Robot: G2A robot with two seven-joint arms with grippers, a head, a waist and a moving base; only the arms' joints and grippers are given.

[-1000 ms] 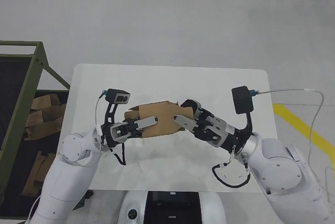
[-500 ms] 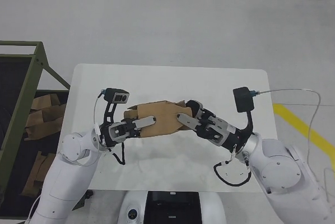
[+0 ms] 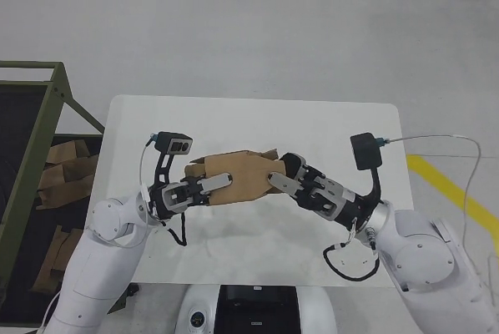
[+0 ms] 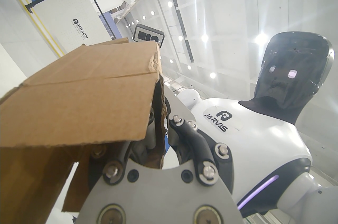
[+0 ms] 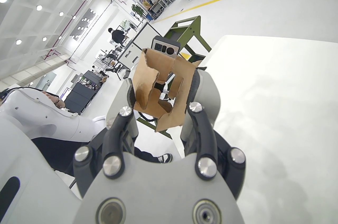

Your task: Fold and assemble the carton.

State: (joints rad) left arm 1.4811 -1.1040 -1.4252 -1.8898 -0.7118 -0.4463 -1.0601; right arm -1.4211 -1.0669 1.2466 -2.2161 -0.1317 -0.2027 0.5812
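A brown cardboard carton (image 3: 243, 175), partly opened, hangs above the middle of the white table (image 3: 249, 117) between my two grippers. My left gripper (image 3: 206, 181) is shut on the carton's left end. In the left wrist view a torn cardboard wall (image 4: 158, 114) runs down between the fingers, with a broad flap (image 4: 79, 103) beside it. My right gripper (image 3: 281, 169) holds the opposite end. Seen from the right wrist, the carton's open end (image 5: 158, 87) sits between the two spread fingers (image 5: 129, 95), which press on its outer sides, and loose inner flaps show inside.
A green-framed cart (image 3: 57, 92) stands off the table's left edge, holding flat cardboard pieces (image 3: 66, 171). A yellow line (image 3: 450, 188) crosses the floor to the right. Bare table surface lies in front of and behind the carton.
My right gripper has shifted slightly to the right towards its end of the carton. The left arm has barely moved.
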